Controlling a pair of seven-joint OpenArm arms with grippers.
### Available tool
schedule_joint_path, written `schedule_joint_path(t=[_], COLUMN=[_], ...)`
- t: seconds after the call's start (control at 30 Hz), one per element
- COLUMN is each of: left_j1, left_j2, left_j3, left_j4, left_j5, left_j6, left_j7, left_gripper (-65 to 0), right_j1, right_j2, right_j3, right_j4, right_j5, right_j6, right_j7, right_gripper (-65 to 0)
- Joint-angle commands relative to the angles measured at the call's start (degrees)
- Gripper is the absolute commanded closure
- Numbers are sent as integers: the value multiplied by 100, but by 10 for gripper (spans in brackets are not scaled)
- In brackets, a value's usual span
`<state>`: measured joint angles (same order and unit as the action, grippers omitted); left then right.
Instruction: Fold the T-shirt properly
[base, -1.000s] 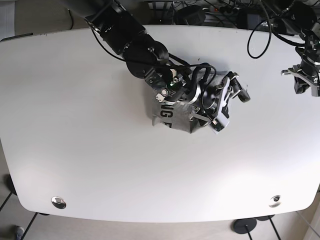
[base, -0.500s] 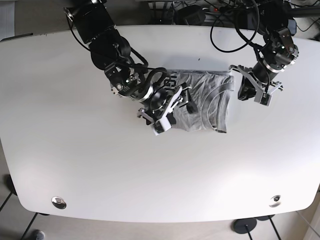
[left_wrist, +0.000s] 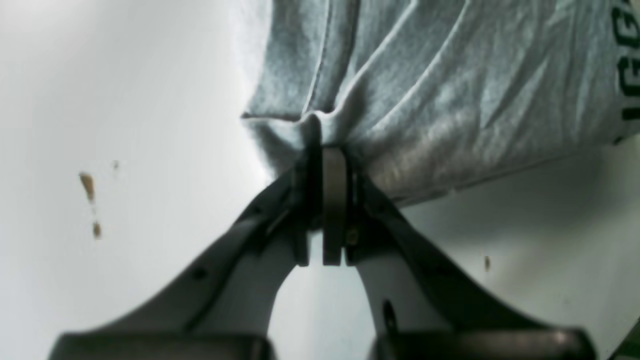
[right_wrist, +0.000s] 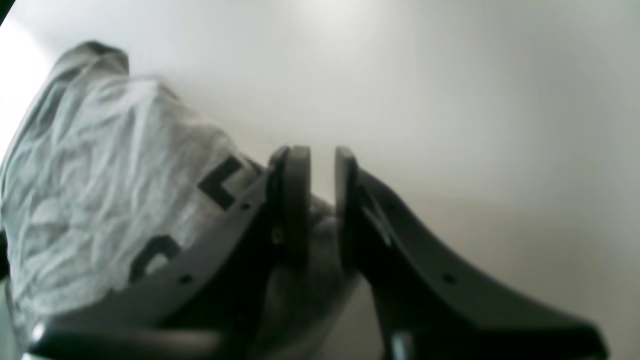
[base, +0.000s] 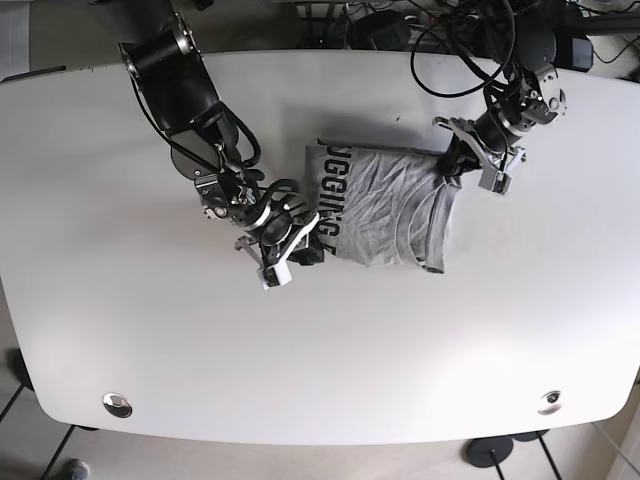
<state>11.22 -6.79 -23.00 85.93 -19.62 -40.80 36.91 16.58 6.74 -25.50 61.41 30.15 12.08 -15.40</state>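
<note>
The grey T-shirt (base: 385, 205) with black lettering lies folded and creased in the middle of the white table (base: 150, 330). My left gripper (base: 452, 170) is at the shirt's far right corner. In the left wrist view it (left_wrist: 330, 155) is shut against the shirt's (left_wrist: 450, 75) edge. My right gripper (base: 305, 240) is at the shirt's near left corner. In the right wrist view its (right_wrist: 316, 170) jaws stand a narrow gap apart, with the shirt (right_wrist: 100, 175) beside and under the left finger and the shirt's edge seen between the pads.
Cables and black gear (base: 400, 25) lie beyond the table's far edge. Two metal discs (base: 118, 404) (base: 549, 401) sit near the front corners. Small brown specks (left_wrist: 87, 182) mark the table left of the left gripper.
The left arm has moved in to the shirt's right corner, its gripper still shut. The right arm has moved to the shirt's near left corner and closed on it. The shirt has shifted and bunched narrower.
</note>
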Motion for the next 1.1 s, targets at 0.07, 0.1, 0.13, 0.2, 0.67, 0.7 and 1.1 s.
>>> schedule_joint_path(t=[0.07, 0.1, 0.13, 0.2, 0.67, 0.7, 1.1], left_j1=[-467, -670, -881, -1514, -3834, -3826, -1259], left_j2=[-442, -530, -618, -811, -1093, -1093, -600], left_j3=[213, 274, 336, 564, 1399, 1399, 2718], left_j4=[-729, -1011, -1327, -2197, -3543, -3261, 334], left_j5=[199, 199, 199, 199, 199, 199, 199], left_j6=[80, 80, 80, 80, 80, 80, 1227], left_j7=[24, -20, -99, -310, -882, -609, -1189], left_gripper=[-17, -17, -18, -19, -25, -49, -382], right_j1=[8, -133, -247, -546, -1601, -1601, -1645], right_j2=[156, 174, 183, 280, -107, -134, 315], right_j3=[22, 31, 40, 40, -620, -708, -672], right_j4=[255, 387, 554, 844, 1547, 1556, 2312], right_j5=[-277, -382, -461, -593, -637, -611, -584], right_j6=[203, 203, 203, 203, 186, 159, 142], right_j7=[164, 164, 164, 155, 129, 129, 129], right_gripper=[-73, -73, -73, -73, -73, -73, -73])
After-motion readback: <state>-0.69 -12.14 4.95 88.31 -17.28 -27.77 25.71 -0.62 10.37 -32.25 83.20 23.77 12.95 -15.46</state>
